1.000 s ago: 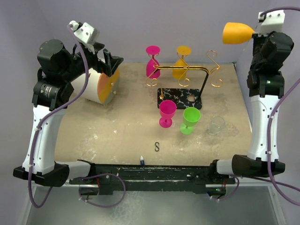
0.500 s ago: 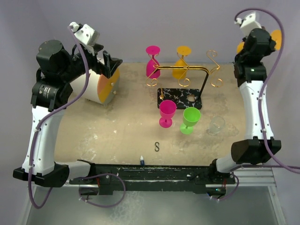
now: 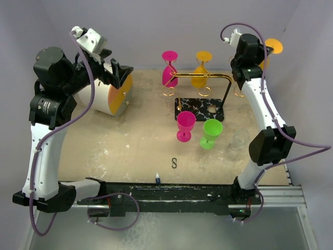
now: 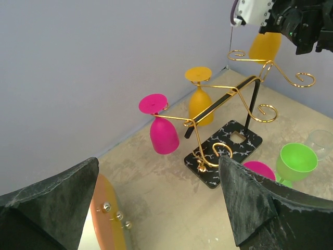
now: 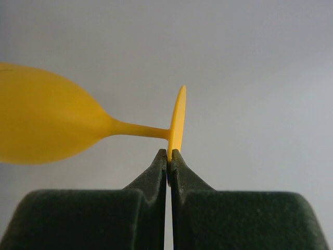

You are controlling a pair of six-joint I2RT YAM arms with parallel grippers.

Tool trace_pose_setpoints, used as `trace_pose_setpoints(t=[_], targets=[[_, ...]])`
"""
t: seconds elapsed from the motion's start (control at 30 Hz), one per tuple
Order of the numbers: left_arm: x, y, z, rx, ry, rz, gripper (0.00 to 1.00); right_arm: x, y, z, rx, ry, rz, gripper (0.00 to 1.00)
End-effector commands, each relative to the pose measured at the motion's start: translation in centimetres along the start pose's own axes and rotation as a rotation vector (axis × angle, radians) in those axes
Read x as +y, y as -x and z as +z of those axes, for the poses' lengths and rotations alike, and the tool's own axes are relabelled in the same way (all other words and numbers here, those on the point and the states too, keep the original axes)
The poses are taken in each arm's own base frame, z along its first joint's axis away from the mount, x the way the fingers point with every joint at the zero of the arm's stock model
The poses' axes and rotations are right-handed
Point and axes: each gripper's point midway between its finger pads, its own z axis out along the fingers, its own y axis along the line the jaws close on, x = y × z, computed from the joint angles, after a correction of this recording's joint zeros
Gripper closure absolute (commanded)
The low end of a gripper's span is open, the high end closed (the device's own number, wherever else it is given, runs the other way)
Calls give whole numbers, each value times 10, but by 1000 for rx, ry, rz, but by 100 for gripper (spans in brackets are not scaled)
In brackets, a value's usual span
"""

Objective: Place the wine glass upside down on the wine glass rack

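**Yellow glass pinched by its foot at the rack's free end**

The right tool (image 5: 168, 153) is closed on the rim of the foot of the yellow wine glass (image 5: 47, 125), a thin pinch on the edge of the disc and nothing more. In the right wrist view the stem runs straight out sideways from the fingers, bowl to the left, so the glass's long axis lies crosswise to the tool. The glass is in the air at the back right of the tabletop (image 3: 130, 140), up beside the wine glass rack (image 3: 205, 78).

In the left wrist view, the bowl sits just behind the rack's far right-hand curled hook. It looks close to the hook but apart from it. The arm covers the foot there; the top view shows the foot uppermost, but how upright the glass stands cannot be read firmly.

The left and middle places on the rack's far side already carry a pink glass (image 3: 169, 70) and an orange-yellow glass (image 3: 202, 70). Both hang bowl down with the foot over the wires. The free place is at the right end, which is the right arm's side.

I judge the next move needs the stem kept near vertical, foot uppermost, and slid between the wires from the hook end. With so slight a grip, a knock on the wire could twist the glass loose.

The left tool (image 4: 158, 162) stands wide open, holding nothing, well apart at the far left.
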Motion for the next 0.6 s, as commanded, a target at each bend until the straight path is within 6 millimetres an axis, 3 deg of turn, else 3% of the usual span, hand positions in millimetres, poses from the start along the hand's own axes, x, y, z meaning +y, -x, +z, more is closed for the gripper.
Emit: trace_pose_setpoints(t=[0.0,0.57], targets=[[-1,24,-12,-65,5,59,1,-34,10,-17,-14,-76,48,100],[-3,2,-11,0,-23,110,1,-8,52,-20,-111,2,36,100]])
